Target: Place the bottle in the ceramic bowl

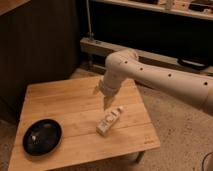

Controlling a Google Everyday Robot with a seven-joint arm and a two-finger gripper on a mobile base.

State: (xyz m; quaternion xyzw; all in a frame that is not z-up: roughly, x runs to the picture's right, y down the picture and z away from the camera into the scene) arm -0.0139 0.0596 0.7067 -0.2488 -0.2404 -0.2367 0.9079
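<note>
The small white bottle lies on its side on the wooden table, right of centre, with its cap end pointing to the far right. The glossy black ceramic bowl sits empty at the table's front left corner. My gripper hangs from the white arm above the table's middle. It is well above and just to the far left of the bottle, not touching it. Its two fingers point down, stand apart and hold nothing. The bowl is well to the gripper's left and nearer the front.
The table is small and low, with its edges close around the bottle and bowl. A dark wall panel stands behind on the left, and a low shelf with a metal rail behind on the right. Speckled floor lies to the right.
</note>
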